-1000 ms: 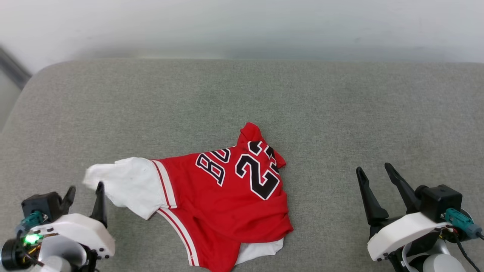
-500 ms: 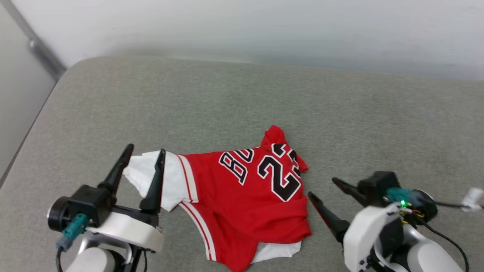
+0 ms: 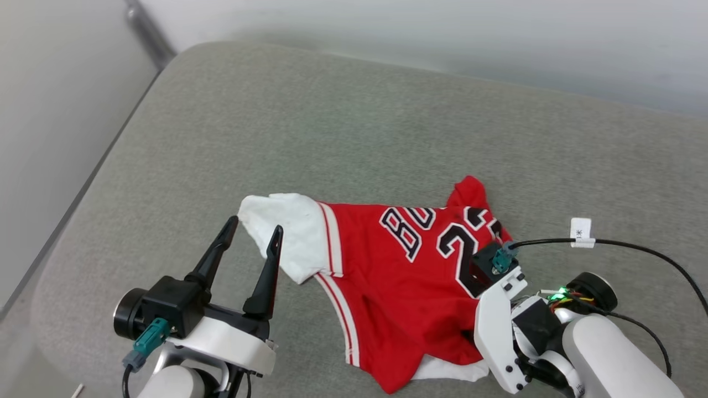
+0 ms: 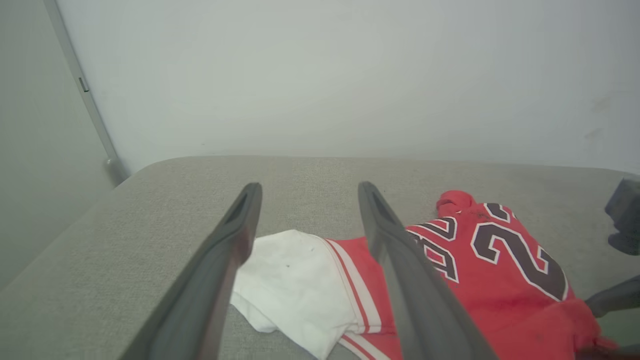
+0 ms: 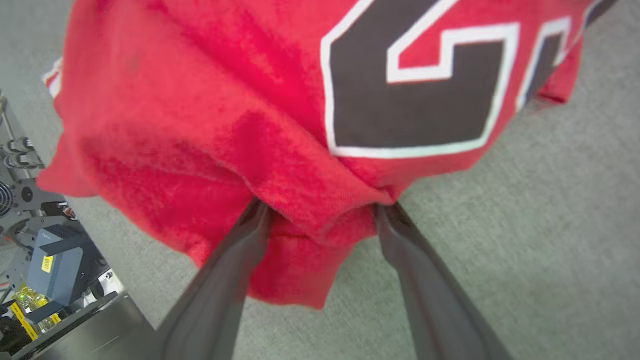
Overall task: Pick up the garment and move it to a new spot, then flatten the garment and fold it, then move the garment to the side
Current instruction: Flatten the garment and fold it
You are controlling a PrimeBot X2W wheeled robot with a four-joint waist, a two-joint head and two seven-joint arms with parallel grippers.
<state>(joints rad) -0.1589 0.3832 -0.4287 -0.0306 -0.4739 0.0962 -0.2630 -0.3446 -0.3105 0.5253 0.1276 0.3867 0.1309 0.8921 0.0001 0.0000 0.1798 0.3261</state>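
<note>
The garment [image 3: 404,287], a red jersey with black numbers and white sleeves, lies crumpled on the grey cushion. Its white sleeve [image 3: 287,232] points left. My left gripper [image 3: 255,225] hovers open just left of that sleeve, holding nothing. In the left wrist view the sleeve [image 4: 295,270] lies beyond the spread left gripper [image 4: 309,187]. My right gripper's wrist [image 3: 498,265] sits over the garment's right edge, hiding its fingers. In the right wrist view the right gripper [image 5: 324,206] is open, its tips tucked under a fold of the garment [image 5: 200,100].
The grey cushion [image 3: 332,121] curves off at its left edge, with a wall and a metal pole [image 3: 146,30] behind. A black cable with a white tag [image 3: 581,231] trails right of my right wrist. Robot base hardware [image 5: 45,255] shows past the cushion's near edge.
The head camera has swung, shifting the whole picture. My right gripper has tipped down onto the garment's right edge. My left gripper has risen beside the white sleeve and opened wider.
</note>
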